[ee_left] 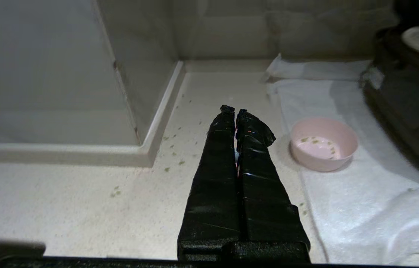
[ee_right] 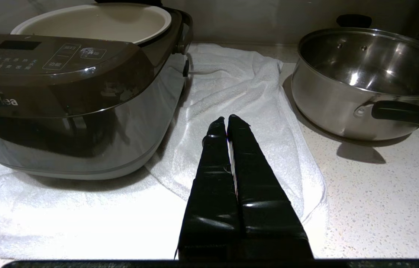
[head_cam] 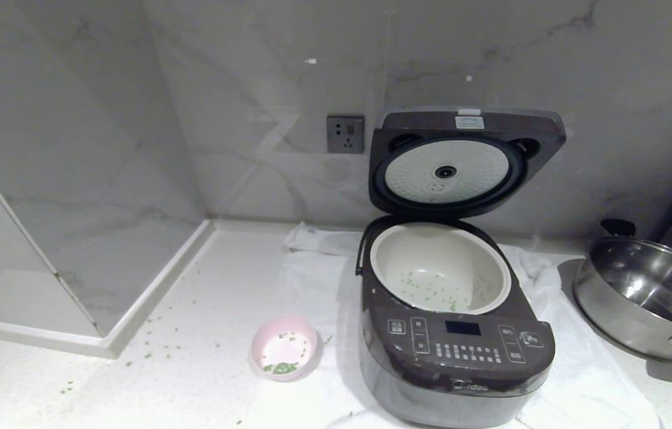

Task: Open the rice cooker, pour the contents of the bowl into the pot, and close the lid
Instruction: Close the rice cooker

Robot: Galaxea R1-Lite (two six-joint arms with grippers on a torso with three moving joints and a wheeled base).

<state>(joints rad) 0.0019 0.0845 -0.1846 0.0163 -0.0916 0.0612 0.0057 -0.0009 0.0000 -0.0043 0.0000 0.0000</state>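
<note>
Here, the left gripper's black-taped fingers were pressed together with nothing between them, pointing out low over the counter toward the corner of the marble wall, with the bowl near their tips and off to one side. The right gripper had its fingers shut together too, empty, reaching forward over the edge of the white towel, between the cooker and the steel pan and touching neither. Neither arm showed in the head view. The bowl sat upright on the towel's edge just beside the cooker's front left corner, a little green and white of the contents at its bottom. The cooker stood on the towel with its lid raised upright against the wall, white inner plate facing forward. The pot sat in the cooker, with green bits scattered on its floor. More green bits lay loose on the counter left of the bowl. A socket sat on the wall left of the lid.
</note>
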